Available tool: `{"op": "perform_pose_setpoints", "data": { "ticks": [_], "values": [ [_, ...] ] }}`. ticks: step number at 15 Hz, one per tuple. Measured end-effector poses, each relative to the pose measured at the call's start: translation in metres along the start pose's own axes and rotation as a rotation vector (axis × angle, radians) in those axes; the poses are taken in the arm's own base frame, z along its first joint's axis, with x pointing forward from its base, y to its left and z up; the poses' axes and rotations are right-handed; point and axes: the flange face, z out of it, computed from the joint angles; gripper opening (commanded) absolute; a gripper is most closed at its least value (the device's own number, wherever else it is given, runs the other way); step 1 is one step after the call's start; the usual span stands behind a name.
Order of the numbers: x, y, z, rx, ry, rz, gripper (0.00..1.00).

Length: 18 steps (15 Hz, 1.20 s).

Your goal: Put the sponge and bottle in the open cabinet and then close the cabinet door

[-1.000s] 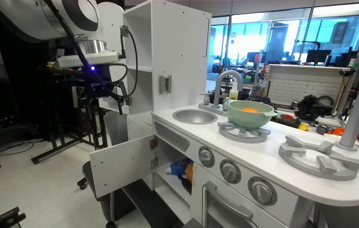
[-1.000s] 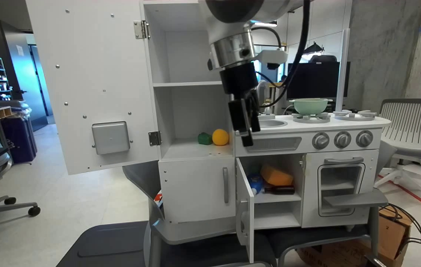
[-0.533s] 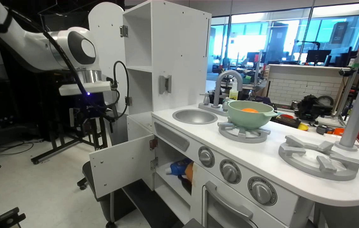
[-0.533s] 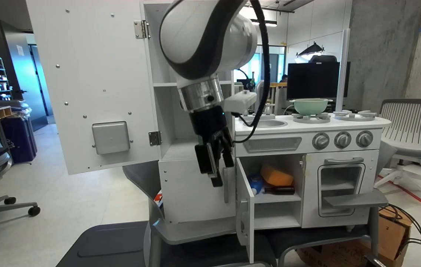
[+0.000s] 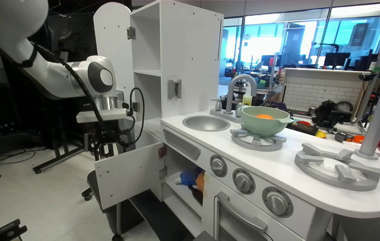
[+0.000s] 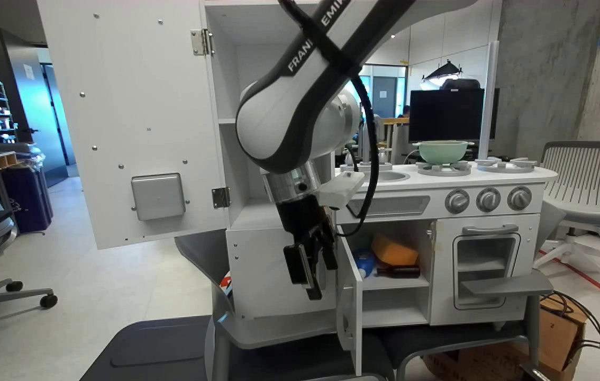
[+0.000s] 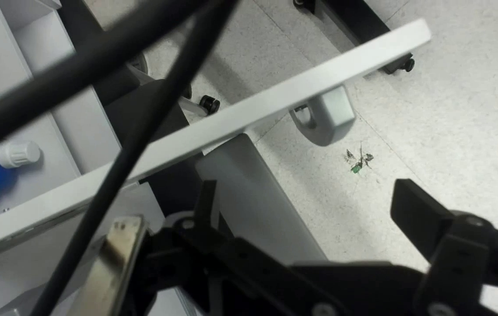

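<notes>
Sponge [image 6: 395,251]: orange, tilted, on the shelf [image 6: 392,283] inside the cabinet [image 6: 392,315].
Black bottle [image 6: 398,271]: lying on its side on that shelf, just in front of the sponge.
Blue bottle [image 6: 364,262]: beside them, toward the hinge side, its white cap [image 7: 18,154] facing the opening.
Door [image 5: 129,177]: wide open, swung outward from the cabinet.
Handle [image 7: 326,116]: grey, on the door's outer face.
Pincer [image 7: 308,206]: fingers [image 7: 420,215] spread well apart; it hangs on the handle side of the door, partly hidden by it in an exterior view. Whether they touch, I cannot tell.
Bowl [image 5: 265,126]: green, on a burner [image 5: 260,146] of the white worktop [image 5: 216,139], an orange thing [image 5: 264,116] inside.
</notes>
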Motion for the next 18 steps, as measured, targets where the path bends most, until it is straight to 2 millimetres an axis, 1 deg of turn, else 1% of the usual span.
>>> {"op": "perform_pose_setpoints", "data": {
  "ticks": [2,5,8,12,15,18],
  "values": [
    [-0.002,0.011,0.007,-0.005,-0.026,0.023,1.0],
    [-0.013,0.037,0.009,-0.033,-0.048,0.082,1.0],
    [-0.03,0.067,0.008,-0.061,-0.07,0.154,1.0],
    [-0.054,0.103,0.015,-0.077,-0.091,0.231,1.0],
    [-0.065,0.119,0.02,-0.08,-0.101,0.266,1.0],
    [-0.068,0.123,0.022,-0.082,-0.106,0.29,1.0]
  ]
}}
